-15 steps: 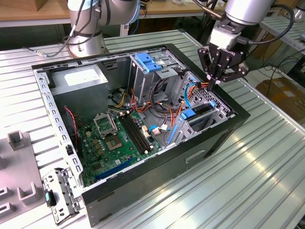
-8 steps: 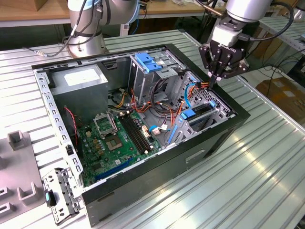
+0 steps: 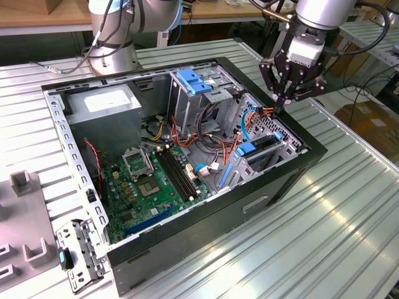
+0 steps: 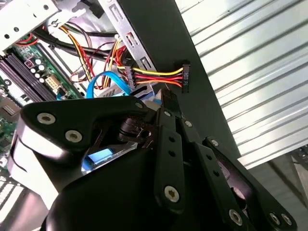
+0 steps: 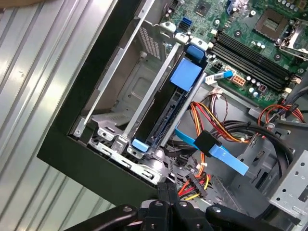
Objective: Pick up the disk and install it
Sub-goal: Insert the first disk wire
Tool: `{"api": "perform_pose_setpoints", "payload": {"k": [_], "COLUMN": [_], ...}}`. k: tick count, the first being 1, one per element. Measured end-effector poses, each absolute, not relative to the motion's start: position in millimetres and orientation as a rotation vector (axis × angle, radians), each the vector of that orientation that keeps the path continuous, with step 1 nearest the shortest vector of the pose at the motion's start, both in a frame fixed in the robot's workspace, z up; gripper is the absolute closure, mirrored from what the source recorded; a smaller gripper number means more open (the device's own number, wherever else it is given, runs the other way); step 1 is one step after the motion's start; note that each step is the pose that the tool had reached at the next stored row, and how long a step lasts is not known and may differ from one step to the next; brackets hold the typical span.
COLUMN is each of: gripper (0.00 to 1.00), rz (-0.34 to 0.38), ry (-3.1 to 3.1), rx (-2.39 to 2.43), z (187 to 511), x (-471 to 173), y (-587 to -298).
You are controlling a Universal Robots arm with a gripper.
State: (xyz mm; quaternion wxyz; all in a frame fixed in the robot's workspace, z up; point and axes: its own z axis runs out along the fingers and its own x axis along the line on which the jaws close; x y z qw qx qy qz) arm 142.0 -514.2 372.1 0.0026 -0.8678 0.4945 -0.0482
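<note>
This looks like a robotics lab or workshop. A robot arm's base (image 3: 112,59) is mounted on a ribbed aluminium bench (image 3: 349,205), where an open desktop computer case (image 3: 206,227) lies with its motherboard (image 3: 156,187) exposed. Grey jig blocks (image 3: 22,184) sit at the exterior view's left. Wooden worktops (image 3: 37,15) stand behind, and cardboard boxes (image 3: 368,118) lie beyond the bench.
</note>
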Motion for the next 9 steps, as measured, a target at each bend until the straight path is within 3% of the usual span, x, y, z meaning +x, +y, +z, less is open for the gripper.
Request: {"api": "perform_pose_setpoints", "payload": {"k": [5,9], "gripper": [0.89,0.89], "rz": [-0.208,-0.208], "ry": [1.501,1.371], "rx": [-2.72,-2.78], "z": [373.3,373.2], "x": [143.9,144.8], "y": [-513.2,-513.1]}}
